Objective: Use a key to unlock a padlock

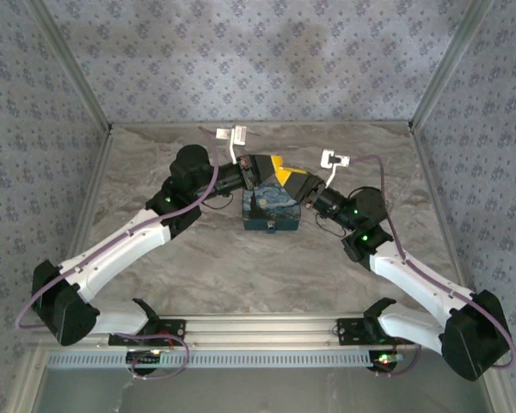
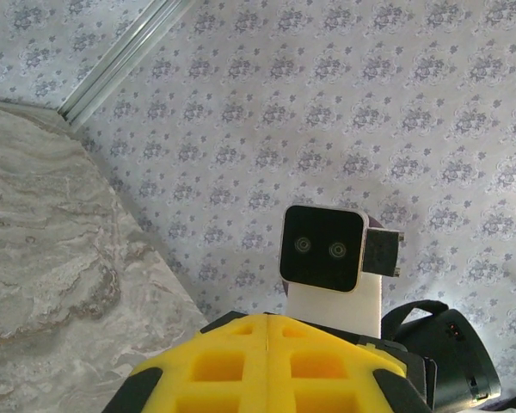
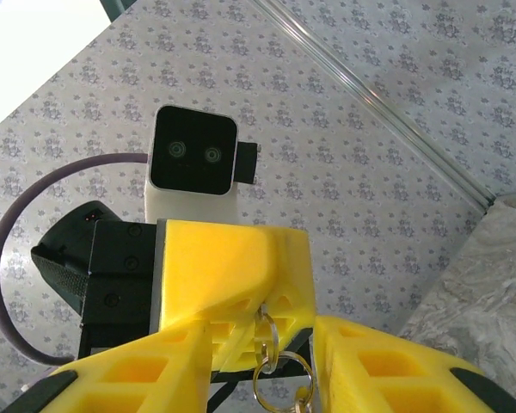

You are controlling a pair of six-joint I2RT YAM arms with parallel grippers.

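From the blue box (image 1: 271,213) at centre, bare table (image 1: 267,275) opens at 6 o'clock; left arm (image 1: 129,241) bars 8, right arm (image 1: 413,280) 4, wall (image 1: 267,60) closes 12.

My left arm (image 1: 120,245) and right arm (image 1: 413,288) are white with black joints and small green lights, trailed by purple cables (image 1: 34,301). My left gripper (image 2: 267,325) and right gripper (image 3: 262,331) have bright yellow fingers on black mounts. The key rings (image 3: 256,383) are brassy gold. The box (image 1: 271,211) is dark blue. The worktop (image 1: 241,267) is marbled grey-beige. The walls (image 1: 267,52) carry a pale blue-grey floral print.
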